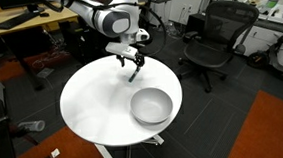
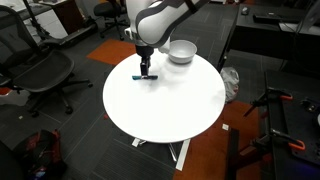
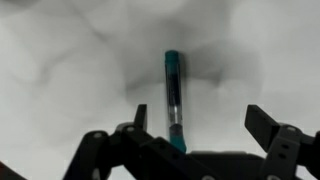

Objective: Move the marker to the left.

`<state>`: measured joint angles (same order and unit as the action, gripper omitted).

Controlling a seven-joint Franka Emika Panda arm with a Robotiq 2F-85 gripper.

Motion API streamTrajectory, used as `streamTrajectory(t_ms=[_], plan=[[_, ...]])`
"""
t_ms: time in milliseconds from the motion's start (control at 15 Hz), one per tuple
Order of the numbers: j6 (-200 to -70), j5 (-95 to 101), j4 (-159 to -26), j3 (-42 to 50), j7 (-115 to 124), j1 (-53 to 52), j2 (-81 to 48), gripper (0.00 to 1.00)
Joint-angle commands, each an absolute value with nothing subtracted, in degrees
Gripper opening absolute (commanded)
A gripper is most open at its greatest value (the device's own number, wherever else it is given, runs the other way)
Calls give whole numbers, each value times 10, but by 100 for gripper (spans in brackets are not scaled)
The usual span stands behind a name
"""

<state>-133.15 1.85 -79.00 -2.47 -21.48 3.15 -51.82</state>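
Note:
The marker (image 3: 174,98) is a slim stick with teal ends and a dark-grey middle, lying on the white round table (image 1: 93,102). In the wrist view it runs straight up the picture from between my fingers, closer to one finger. My gripper (image 3: 200,125) is open, its fingertips either side of the marker's near end, not touching it. In both exterior views the gripper (image 1: 133,68) (image 2: 146,72) points down at the table's edge region, just above the marker (image 2: 146,78). The marker is hard to make out in the view that shows the bowl in front.
A round grey-white bowl (image 1: 151,105) (image 2: 181,51) sits on the table away from the gripper. Black office chairs (image 1: 215,39) (image 2: 45,75), desks and a red carpet patch (image 1: 265,130) surround the table.

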Motion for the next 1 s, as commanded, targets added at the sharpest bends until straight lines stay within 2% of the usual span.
streamTrajectory(t_ms=[0, 533, 600, 933], plan=[[-1315, 28, -755, -33, -219, 34, -545, 100], [-1312, 26, -731, -34, -219, 36, -570, 100], [-1312, 26, -729, -35, -220, 36, -573, 80], [-1312, 25, -717, -35, -221, 37, -582, 41]])
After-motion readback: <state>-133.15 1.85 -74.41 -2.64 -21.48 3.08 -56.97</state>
